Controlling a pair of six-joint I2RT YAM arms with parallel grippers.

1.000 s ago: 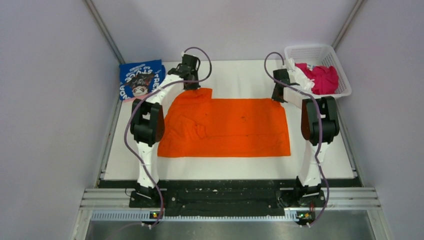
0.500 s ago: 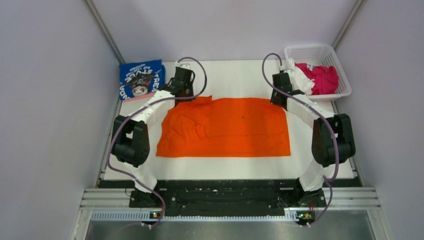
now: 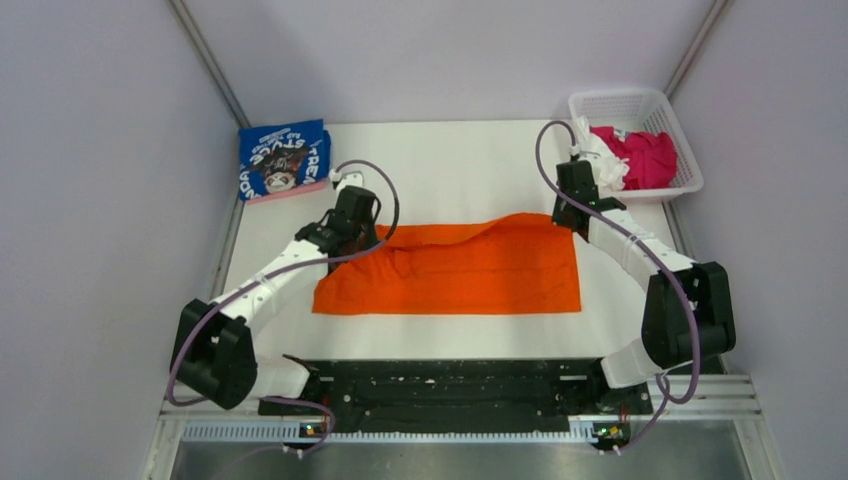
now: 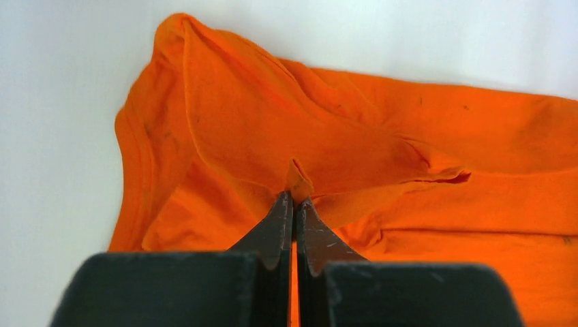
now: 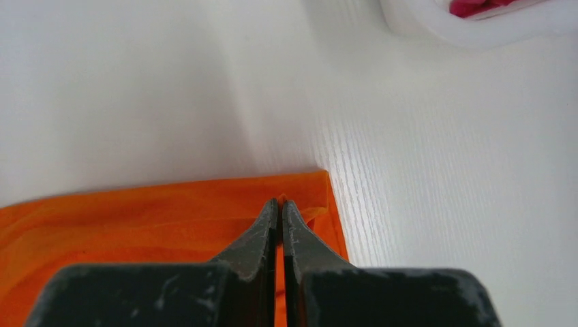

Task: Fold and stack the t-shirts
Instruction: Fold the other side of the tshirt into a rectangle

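From above, the orange shirt [image 3: 470, 270] lies across the middle of the bench [image 3: 460, 165]. Its far edge is raised and held at both ends, the left claw [image 3: 362, 235] at one corner and the right claw [image 3: 568, 215] at the other. This looks like a lengthwise fold towards the near hem. The near strip of bench is bare, so there is room to land it. A folded blue shirt [image 3: 283, 160] sits at the far-left corner, probably the start of the stack. A pink shirt [image 3: 645, 155] waits in the basket [image 3: 620, 97] at far right.

On the left wrist view, the left claw [image 4: 294, 201] is pinched tight on a small nip of orange cloth, with the collar end bunched and creased beyond it.

On the right wrist view, the right claw [image 5: 279, 204] is closed on the shirt's very corner. There is bare bench beside it, and the basket is well apart.
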